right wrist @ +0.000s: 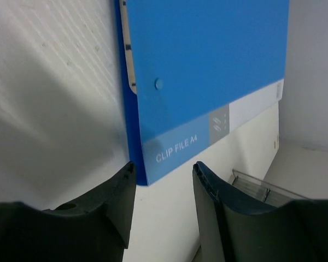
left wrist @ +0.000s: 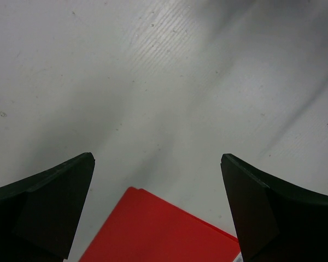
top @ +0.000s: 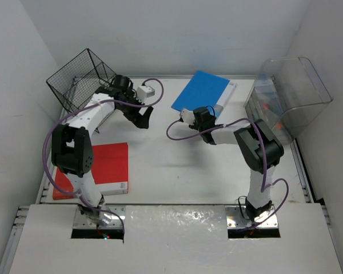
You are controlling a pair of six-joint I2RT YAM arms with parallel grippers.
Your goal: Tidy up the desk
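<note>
Overhead view: a fixed camera high above and behind the two arm bases looks steeply down on the whole white desk (top: 177, 165). The bases are at its near edge and the walls at its far side.

Left wrist view: the camera sits just behind the left gripper's fingers (left wrist: 49, 207), close over bare desk. A corner of a red folder (left wrist: 158, 229) shows at the bottom of this view — the overhead view shows that folder lying near left.

Right wrist view: equally close and low, the camera looks past the right gripper's fingers (right wrist: 93, 218) at a blue clip file (right wrist: 208, 71) — from overhead that file lies far, right of centre.
</note>
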